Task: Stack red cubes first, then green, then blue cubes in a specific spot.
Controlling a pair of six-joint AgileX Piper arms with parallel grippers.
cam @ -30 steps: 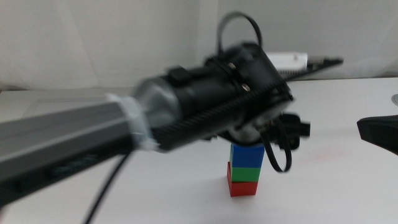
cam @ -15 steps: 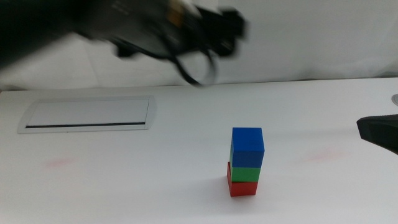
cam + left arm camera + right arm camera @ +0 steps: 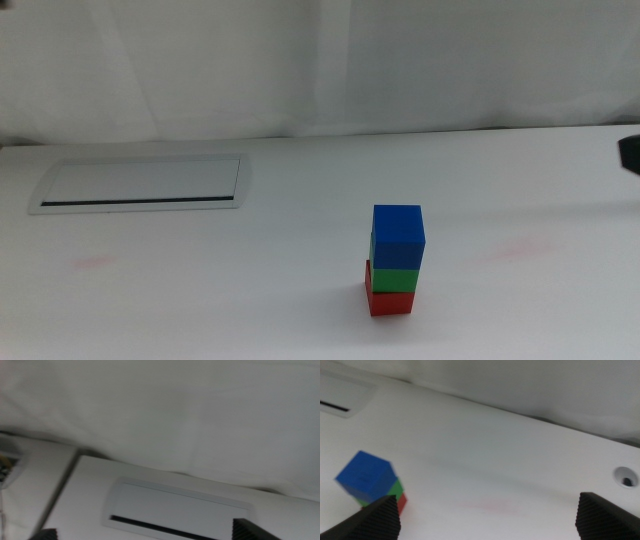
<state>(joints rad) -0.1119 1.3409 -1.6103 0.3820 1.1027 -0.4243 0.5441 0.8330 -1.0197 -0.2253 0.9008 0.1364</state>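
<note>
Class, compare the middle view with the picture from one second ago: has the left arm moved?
Yes. It hung over the blue cube atop the stack; now it is gone from the middle view, leaving the grey slot panel uncovered.

The blue cube sat on the green cube, on the red cube, right of the tabletop slot.

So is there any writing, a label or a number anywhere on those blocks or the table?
None can be read.
The blue cube, green cube and red cube have plain faces.
The table and the slotted plate in it carry no marks.
</note>
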